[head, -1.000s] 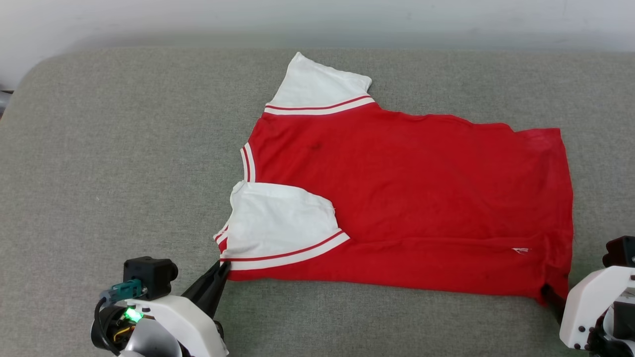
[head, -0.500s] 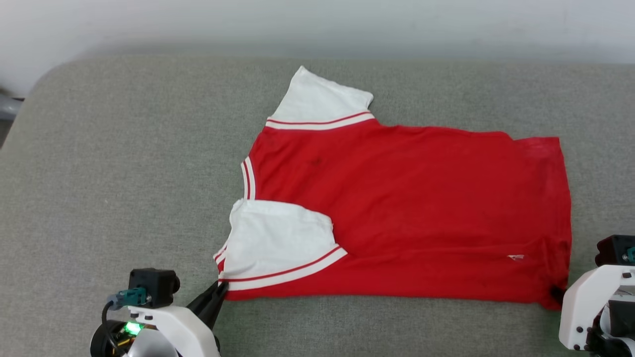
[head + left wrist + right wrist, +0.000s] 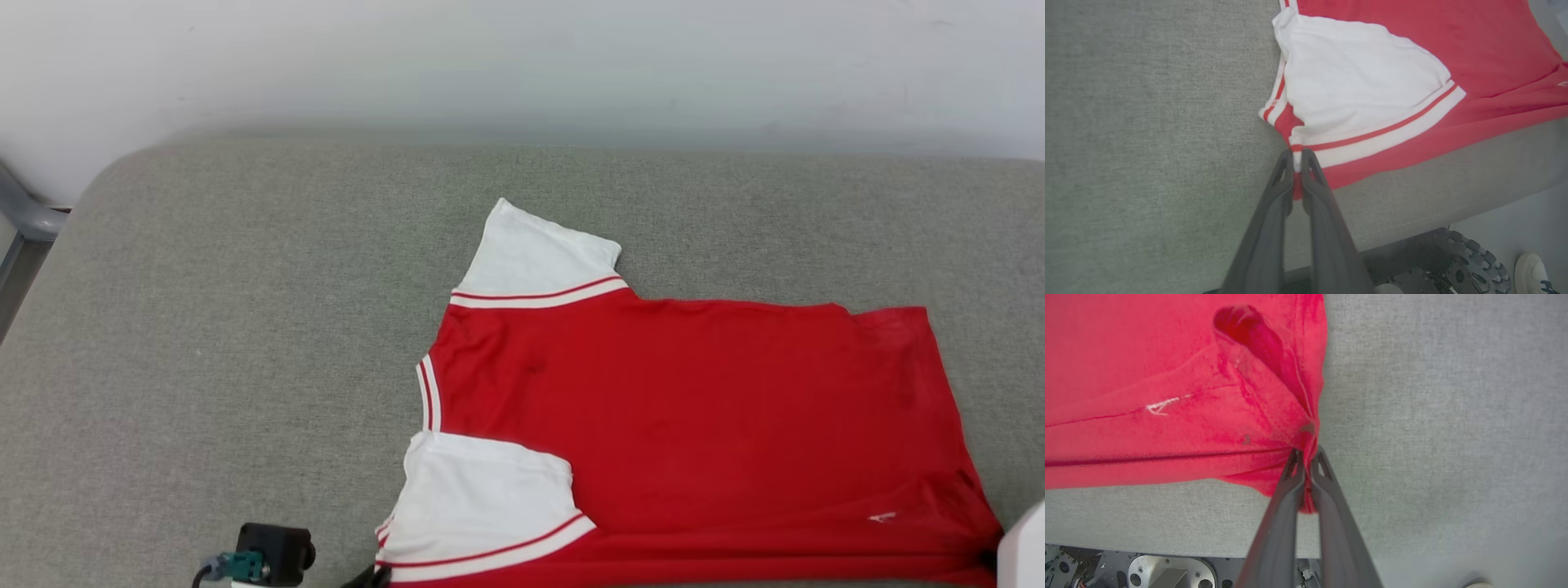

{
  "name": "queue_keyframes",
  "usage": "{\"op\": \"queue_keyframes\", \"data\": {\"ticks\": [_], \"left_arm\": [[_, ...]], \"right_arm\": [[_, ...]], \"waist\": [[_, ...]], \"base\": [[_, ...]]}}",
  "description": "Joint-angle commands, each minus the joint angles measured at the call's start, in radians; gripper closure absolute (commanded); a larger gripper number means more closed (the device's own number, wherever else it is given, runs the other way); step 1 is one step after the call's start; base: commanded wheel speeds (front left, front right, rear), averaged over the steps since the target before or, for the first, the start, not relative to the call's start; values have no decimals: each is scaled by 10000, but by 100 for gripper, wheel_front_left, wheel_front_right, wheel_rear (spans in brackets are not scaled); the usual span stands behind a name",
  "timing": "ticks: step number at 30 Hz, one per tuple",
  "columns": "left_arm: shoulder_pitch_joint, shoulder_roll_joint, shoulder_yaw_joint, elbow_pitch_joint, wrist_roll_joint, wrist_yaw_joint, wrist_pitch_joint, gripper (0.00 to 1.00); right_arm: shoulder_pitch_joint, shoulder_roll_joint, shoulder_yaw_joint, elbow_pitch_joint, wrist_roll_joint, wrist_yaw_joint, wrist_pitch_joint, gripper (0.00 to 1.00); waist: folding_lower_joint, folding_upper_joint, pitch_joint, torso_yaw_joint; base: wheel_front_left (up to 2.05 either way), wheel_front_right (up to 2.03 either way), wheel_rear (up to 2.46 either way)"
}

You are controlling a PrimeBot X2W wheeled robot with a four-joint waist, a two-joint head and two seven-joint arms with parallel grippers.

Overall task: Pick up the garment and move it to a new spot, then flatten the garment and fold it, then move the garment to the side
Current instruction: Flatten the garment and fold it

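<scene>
Grey upholstered cushion (image 3: 229, 343) is carrying the red jersey (image 3: 694, 425), which is lying spread flat toward its near right edge. I am observing the left gripper (image 3: 1298, 157) pinching the striped trim corner below the white sleeve (image 3: 1355, 77), fingers nearly together; the right gripper (image 3: 1307, 457) is clamping the bunched red hem corner, fingers likewise narrow.

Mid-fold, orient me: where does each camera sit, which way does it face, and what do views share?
Head view: on the head, facing forward and down at the garment on the grey cushion; left wrist camera block and pale right arm at the bottom edge.
Left wrist view: from the left wrist along the left gripper, shut on the garment's edge by the near white sleeve.
Right wrist view: along the right gripper, shut on the red hem corner.
Shared: the near white sleeve, in head and left wrist views.
</scene>
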Motion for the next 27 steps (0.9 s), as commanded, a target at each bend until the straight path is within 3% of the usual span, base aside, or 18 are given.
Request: {"op": "queue_keyframes", "data": {"ticks": [1, 9, 10, 11, 12, 18, 27], "left_arm": [[103, 72, 24, 18, -3, 87, 2, 100], [41, -288, -311, 411, -38, -181, 107, 100], [-15, -350, -333, 515, -34, -194, 90, 95], [-91, -379, -348, 595, 53, -230, 16, 61], [-168, -418, -319, 678, 107, -236, -87, 2], [-551, -685, 56, 1029, 368, -519, -1182, 0], [-1152, -828, 798, 970, 1399, -691, -3556, 0]], "right_arm": [[135, -135, -127, -43, 5, -22, 27, 100], [492, 265, -244, 375, -162, -21, -250, 100], [440, 318, -191, 453, -146, -21, -336, 71], [372, 369, -219, 546, -126, -21, -428, 0], [316, 375, -200, 593, -143, -21, -549, 0], [-216, 573, -287, 508, 128, -16, -1721, 0], [-888, 570, 80, -410, 539, -16, -4474, 0]], "waist": [[0, -1, -1, 5], [0, -1, 32, -12], [0, -1, 26, -26], [0, -1, 16, -42], [0, -1, 0, -56], [0, -1, -187, -158], [0, -1, -430, -317]], "base": [[0, 0, 0], [0, 0, 0], [0, 0, 0], [0, 0, 0], [0, 0, 0], [0, 0, 0], [0, 0, 0]]}}
